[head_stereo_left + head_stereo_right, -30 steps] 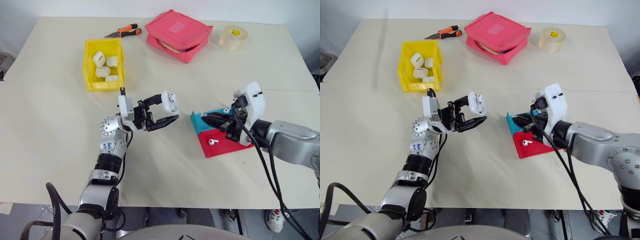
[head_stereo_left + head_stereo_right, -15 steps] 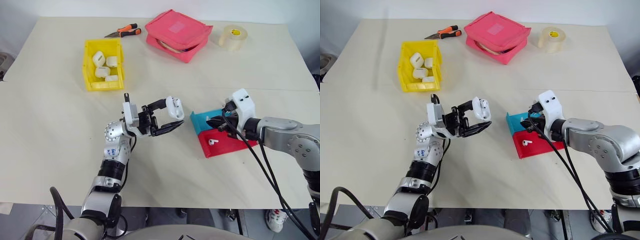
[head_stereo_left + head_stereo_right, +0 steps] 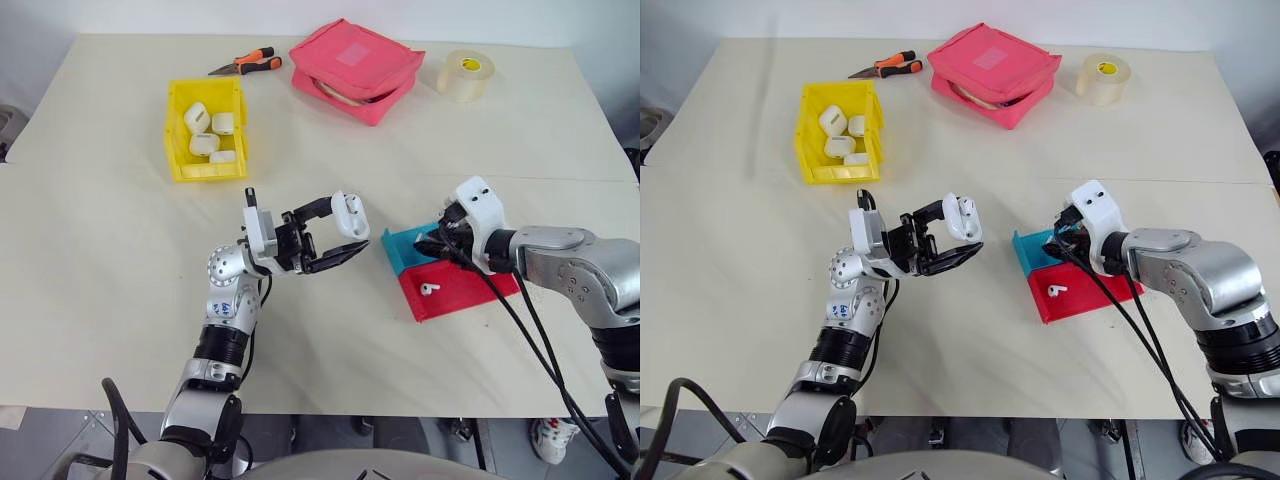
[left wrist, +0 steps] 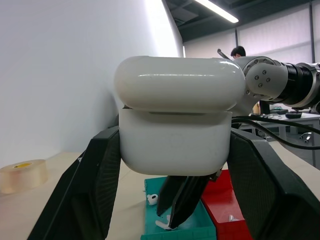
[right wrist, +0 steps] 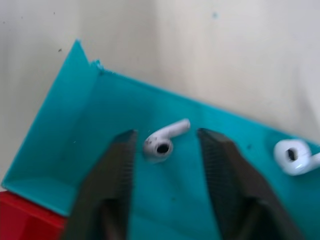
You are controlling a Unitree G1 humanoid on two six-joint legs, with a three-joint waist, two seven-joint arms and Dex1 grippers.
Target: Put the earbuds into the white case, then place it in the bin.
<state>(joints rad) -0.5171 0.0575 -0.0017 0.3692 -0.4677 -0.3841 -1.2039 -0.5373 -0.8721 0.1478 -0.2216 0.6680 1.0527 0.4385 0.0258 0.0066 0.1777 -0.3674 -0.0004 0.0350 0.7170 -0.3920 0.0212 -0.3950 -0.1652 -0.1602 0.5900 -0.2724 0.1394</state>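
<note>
Mid earbud pickup: right gripper parted around a tiny glossy white earbud in the shallow teal tray, left gripper clamping the small glossy white rounded case aloft at nine o'clock of it, next probably pinching gently.

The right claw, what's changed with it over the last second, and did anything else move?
The right claw came down over the blue tray and opened; its fingers now straddle an earbud lying there, not yet gripped. The left claw stays shut on the white case, held up off the table. The yellow bin is unchanged, but the red tray has shifted slightly.
</note>
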